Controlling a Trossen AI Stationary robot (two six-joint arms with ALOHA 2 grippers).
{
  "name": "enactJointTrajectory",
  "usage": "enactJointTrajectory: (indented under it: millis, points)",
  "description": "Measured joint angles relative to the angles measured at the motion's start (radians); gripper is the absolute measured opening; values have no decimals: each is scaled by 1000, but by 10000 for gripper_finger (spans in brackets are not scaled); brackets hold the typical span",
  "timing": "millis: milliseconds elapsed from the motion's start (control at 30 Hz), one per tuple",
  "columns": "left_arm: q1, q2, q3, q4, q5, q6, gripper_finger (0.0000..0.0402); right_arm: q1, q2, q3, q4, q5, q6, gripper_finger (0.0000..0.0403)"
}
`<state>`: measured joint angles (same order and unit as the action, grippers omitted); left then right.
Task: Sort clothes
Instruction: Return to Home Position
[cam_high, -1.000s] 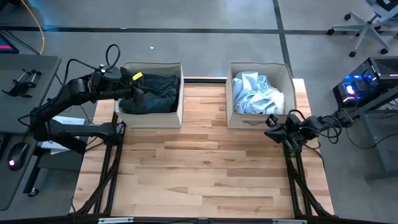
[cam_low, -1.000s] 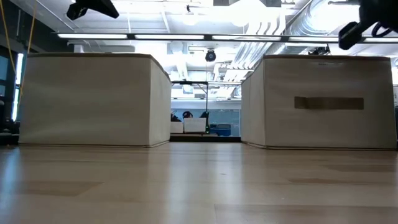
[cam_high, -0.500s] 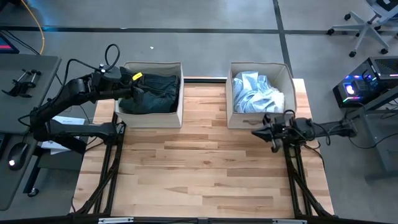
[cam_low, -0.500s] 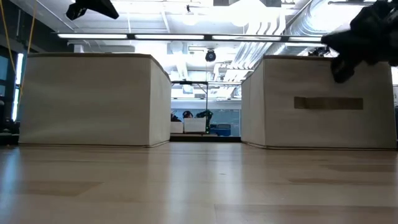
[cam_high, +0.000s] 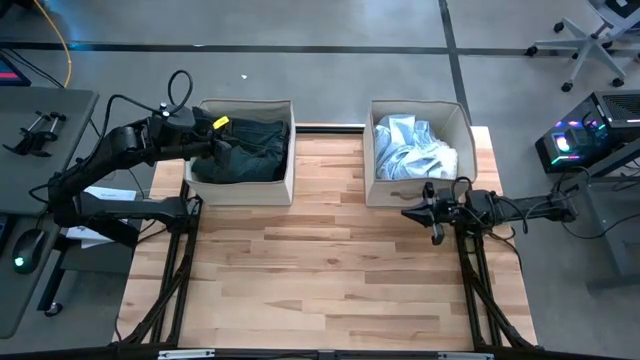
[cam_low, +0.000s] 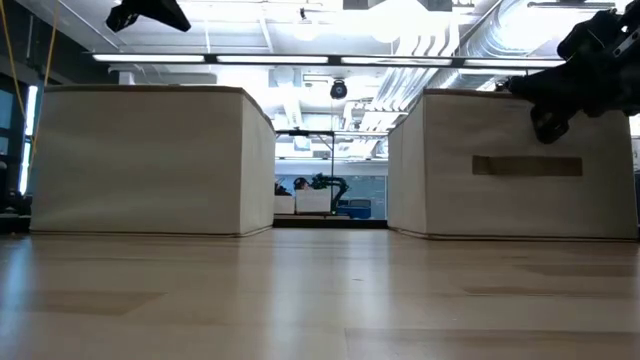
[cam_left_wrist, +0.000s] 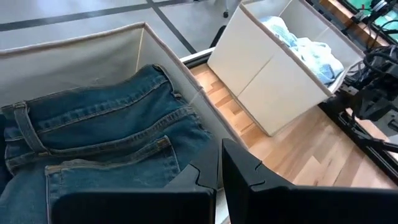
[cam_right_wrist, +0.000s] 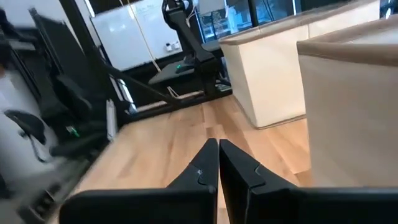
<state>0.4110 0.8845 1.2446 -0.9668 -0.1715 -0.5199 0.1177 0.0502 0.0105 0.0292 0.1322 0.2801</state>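
Dark clothes, dark denim jeans (cam_high: 248, 148) on top, lie in the left beige bin (cam_high: 243, 193); the jeans also show in the left wrist view (cam_left_wrist: 106, 137). Pale blue and white clothes (cam_high: 410, 150) fill the right beige bin (cam_high: 415, 190). My left gripper (cam_high: 222, 148) is shut and empty well above the dark clothes at the left bin's left side. My right gripper (cam_high: 408, 213) is shut and empty, in front of the right bin's near wall, above the table; it also shows in the low view (cam_low: 545, 100).
The two bins stand at the table's far edge with a gap between them (cam_high: 330, 160). Bare wooden table (cam_high: 320, 280) stretches in front of them. A desk with gear (cam_high: 40, 130) stands off the table's left side.
My right gripper has swung from near the right bin's right corner toward the table's left and a little nearer, turning until its fingers point toward the left edge. It has come down in front of the bin's near wall.
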Motion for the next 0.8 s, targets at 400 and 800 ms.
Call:
enactJointTrajectory:
  millis: [400, 800]
  points:
    - [-32, -68, -33, 310, 177, 249, 0, 0, 2, 0, 2, 3, -159, 0]
    - [-81, -370, -375, 760, 376, 288, 0, 0, 2, 0, 2, 3, -150, 0]
